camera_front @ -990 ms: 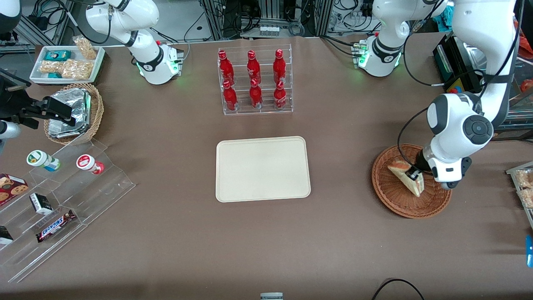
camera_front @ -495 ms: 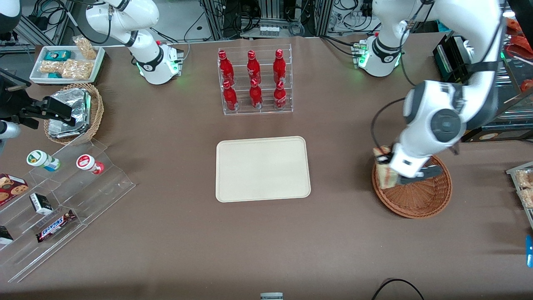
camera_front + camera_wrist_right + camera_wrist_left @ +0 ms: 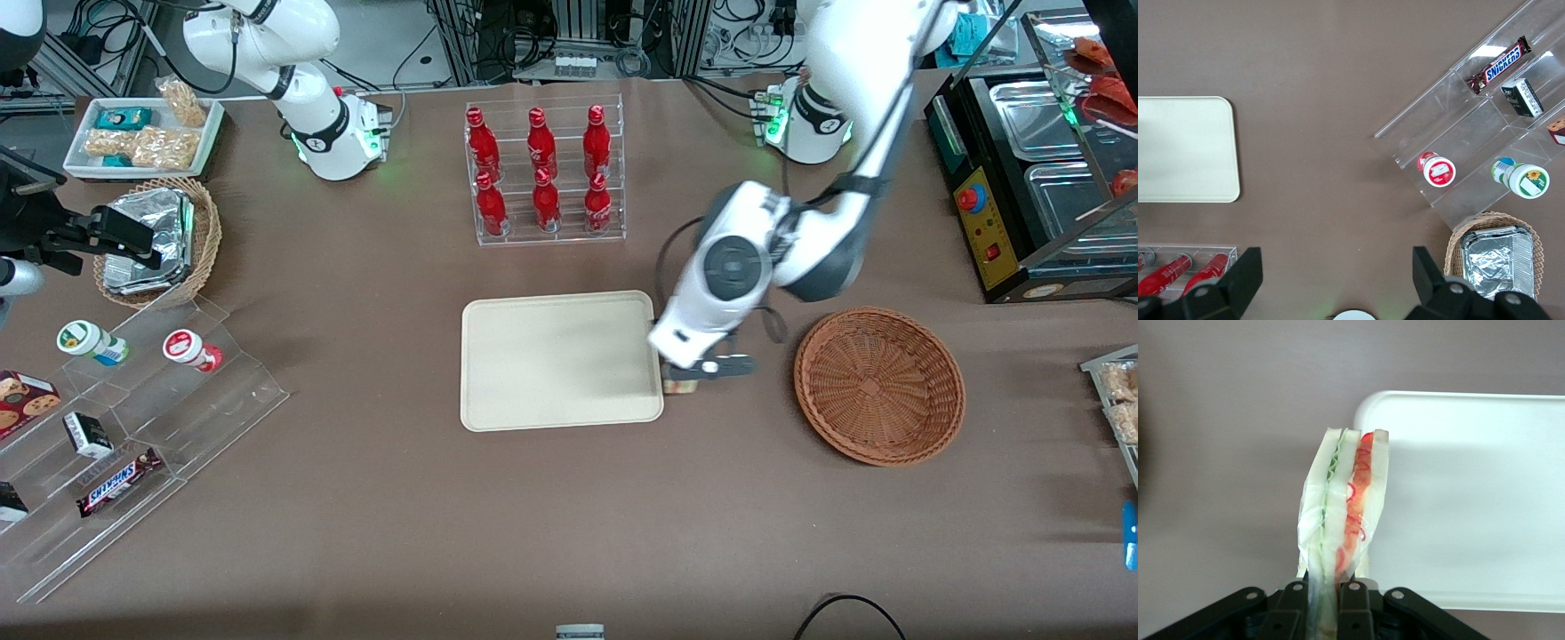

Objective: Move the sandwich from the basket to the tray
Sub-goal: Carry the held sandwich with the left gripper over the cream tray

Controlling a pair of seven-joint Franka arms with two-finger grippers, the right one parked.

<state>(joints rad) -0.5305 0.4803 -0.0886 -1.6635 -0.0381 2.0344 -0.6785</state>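
Since half a second ago the sandwich (image 3: 1341, 513) has been carried out of the reddish-brown wicker basket (image 3: 878, 385), which is now left with nothing in it, and has been brought to the edge of the cream-beige tray (image 3: 560, 360) that faces the basket. The sandwich is held off the table, clamped between the two black fingers (image 3: 1353, 597) of the left arm's gripper (image 3: 1321, 600); in the left wrist view its pale bread slices, with the green and red filling between them under clear wrap, are seen edge-on, lined up with a rounded corner of the tray. In the front view only a small part of the sandwich (image 3: 681, 384) is seen below the gripper (image 3: 702, 366), just beside the tray's short edge and between the tray and the basket.

The tray's surface is bare, with a soft shadow cast on the part nearest the gripper. Farther from the front camera than the tray, a clear rack of six red bottles (image 3: 542, 169) stands on the brown table (image 3: 400, 498). Well away from the tray, toward the parked arm's end of the table, a tan wicker basket of foil trays (image 3: 160, 240), a white tray of snacks (image 3: 142, 135) and a stepped clear display stand (image 3: 151, 427) with a Snickers bar (image 3: 118, 481) are set.
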